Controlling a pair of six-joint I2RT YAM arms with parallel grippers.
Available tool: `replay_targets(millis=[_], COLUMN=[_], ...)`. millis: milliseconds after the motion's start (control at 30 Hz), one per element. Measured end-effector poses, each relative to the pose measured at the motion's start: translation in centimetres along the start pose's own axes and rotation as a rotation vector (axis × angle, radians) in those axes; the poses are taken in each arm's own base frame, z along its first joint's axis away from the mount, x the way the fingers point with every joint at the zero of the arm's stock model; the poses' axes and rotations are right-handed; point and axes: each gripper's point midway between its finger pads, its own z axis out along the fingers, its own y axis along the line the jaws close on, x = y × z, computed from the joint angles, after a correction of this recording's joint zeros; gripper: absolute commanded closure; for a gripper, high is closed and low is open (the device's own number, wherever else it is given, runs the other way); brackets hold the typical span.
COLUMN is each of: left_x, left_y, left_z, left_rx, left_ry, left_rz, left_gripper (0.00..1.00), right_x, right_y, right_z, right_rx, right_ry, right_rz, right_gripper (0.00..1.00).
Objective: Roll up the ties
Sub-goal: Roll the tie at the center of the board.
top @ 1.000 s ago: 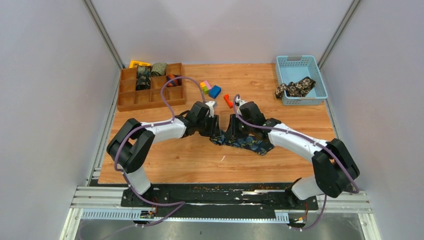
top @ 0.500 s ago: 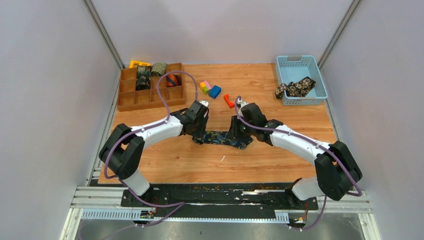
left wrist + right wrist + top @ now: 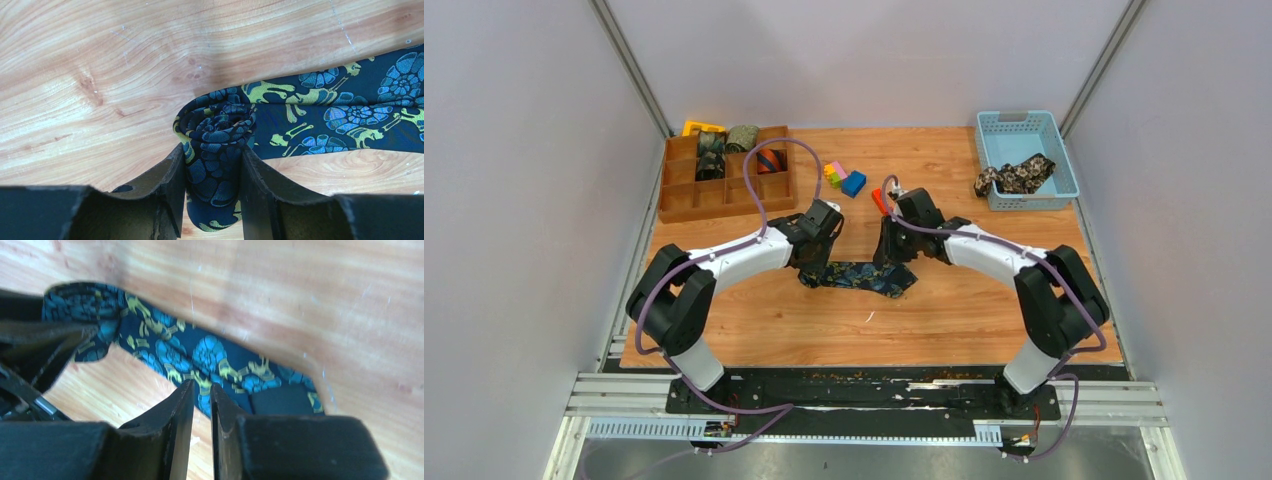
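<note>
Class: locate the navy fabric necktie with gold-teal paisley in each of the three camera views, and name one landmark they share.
Top external: navy fabric necktie with gold-teal paisley, mid-table between the arms.
Left wrist: necktie lower centre, coiled in the left gripper, strip running right.
Right wrist: necktie a diagonal band, upper left to lower right.
Shared landmark: light wooden tabletop.

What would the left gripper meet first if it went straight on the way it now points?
The left gripper meets the rolled navy tie, already between its fingers; behind that, probably the wooden table, depth unclear.
</note>
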Motion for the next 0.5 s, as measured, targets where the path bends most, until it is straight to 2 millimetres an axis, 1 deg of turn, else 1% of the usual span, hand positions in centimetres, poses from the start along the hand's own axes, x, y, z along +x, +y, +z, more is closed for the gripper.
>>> replay_targets(millis=[100, 167, 233, 333, 400, 500], left_x=[0.0, 0.0, 0.0, 0.0, 0.0, 0.0], left_y=[0.0, 0.0, -0.1, -0.1, -0.2, -0.4], left_z=[0.0, 0.0, 0.0, 0.0, 0.0, 0.0], left_rx=[0.001, 0.004, 0.007, 0.013, 0.019, 0.028], left_ry=[0.001, 0.001, 0.002, 0.002, 0.003, 0.004], left_rz=[0.003, 0.007, 0.014, 0.021, 0.024, 0.027], left_gripper=[0.57, 0.57, 0.57, 0.57, 0.57, 0.57], right_x=[-1.6, -1.9, -1.5, -0.1, 0.5, 0.8], right_y=[0.0, -0.2, -0.6, -1.6, -1.9, -1.8], right_z=[1.3, 2.3, 3.2, 4.2, 4.4, 4.3], right_rx=[0.001, 0.007, 0.015, 0.037, 0.045, 0.040], right_ry=[-0.002, 0.010, 0.032, 0.086, 0.109, 0.121], right_rz=[0.003, 0.005, 0.010, 0.021, 0.028, 0.031], right_gripper=[0.81, 0.81, 0.81, 0.82, 0.82, 0.82])
